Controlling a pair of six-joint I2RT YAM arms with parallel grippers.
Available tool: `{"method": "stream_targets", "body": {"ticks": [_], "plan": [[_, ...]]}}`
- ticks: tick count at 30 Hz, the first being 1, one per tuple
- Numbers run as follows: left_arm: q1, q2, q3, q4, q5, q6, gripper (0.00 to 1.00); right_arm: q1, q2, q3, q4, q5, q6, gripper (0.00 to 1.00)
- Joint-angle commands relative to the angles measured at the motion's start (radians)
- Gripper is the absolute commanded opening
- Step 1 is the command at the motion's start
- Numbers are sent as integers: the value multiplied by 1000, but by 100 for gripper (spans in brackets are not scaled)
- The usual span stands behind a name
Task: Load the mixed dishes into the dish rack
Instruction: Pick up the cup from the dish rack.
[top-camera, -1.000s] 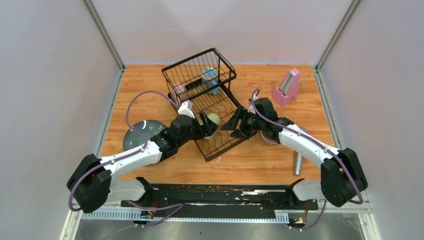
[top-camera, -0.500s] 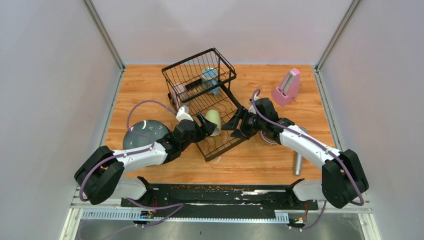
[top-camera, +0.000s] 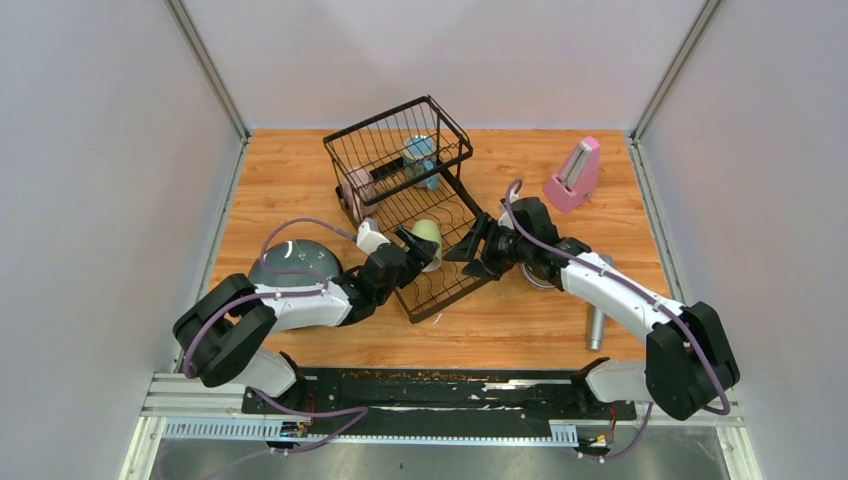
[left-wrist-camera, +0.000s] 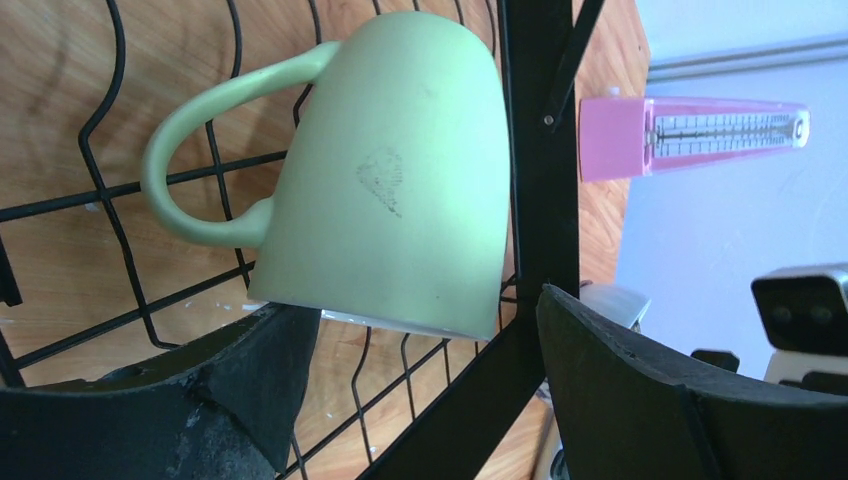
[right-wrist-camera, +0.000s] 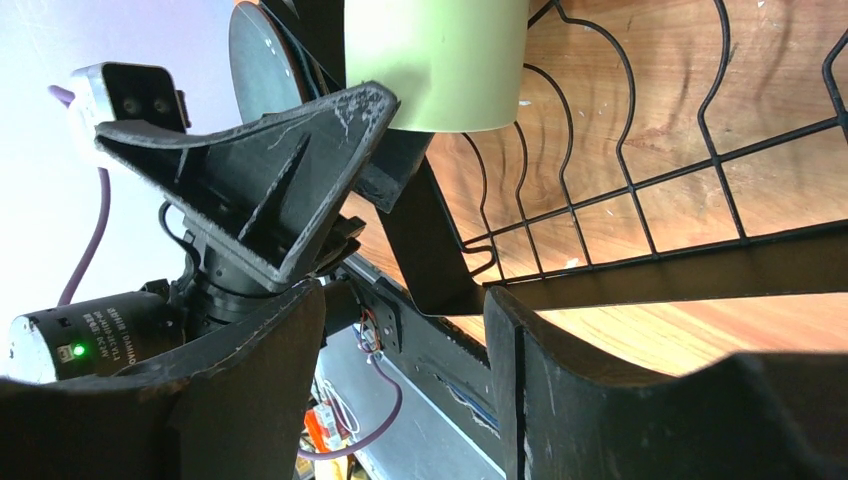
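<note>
The black wire dish rack (top-camera: 385, 150) stands mid-table, its low tray toward me. A pale-green mug (top-camera: 427, 236) lies tipped on the tray wires (left-wrist-camera: 120, 190), handle to the left in the left wrist view (left-wrist-camera: 390, 180). My left gripper (top-camera: 412, 250) is open at the mug's rim (left-wrist-camera: 420, 360); one fingertip (left-wrist-camera: 270, 350) sits right under the rim, the other stands apart in front of a rack bar. My right gripper (top-camera: 468, 255) hangs open and holds nothing at the tray's right edge (right-wrist-camera: 405, 330). A blue mug (top-camera: 420, 155) and a pink mug (top-camera: 358, 183) sit in the basket.
A dark speckled plate (top-camera: 285, 262) lies left of the rack under my left forearm. Another dish (top-camera: 540, 275) is half hidden under my right arm. The pink metronome (top-camera: 573, 175) stands at the back right, the silver microphone (top-camera: 597, 320) at the front right.
My left arm has dropped its elbow low over the dark plate while its gripper stayed at the green mug. The mug has barely shifted. The right arm has not moved.
</note>
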Motion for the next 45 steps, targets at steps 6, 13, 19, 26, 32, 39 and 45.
{"method": "stream_targets", "body": {"ticks": [6,13,19,26,32,39,45], "plan": [[-15,60,68,-3,-140,-186,79,3,-83,-28,-18,70,-11,60],[-14,86,82,-9,-185,-207,60,3,-189,-58,-43,167,-17,58],[-15,59,79,-20,-202,-157,37,3,-233,-83,-49,182,-33,58],[-15,-78,44,-10,-155,1,6,4,-245,-103,-44,186,-58,59],[-14,-237,-8,53,39,205,0,3,-331,-136,21,233,-142,59],[57,-441,-58,80,385,311,0,-9,-486,-176,97,179,-237,67],[228,-475,-43,192,959,316,0,-28,-531,-187,143,-53,-274,80]]}}
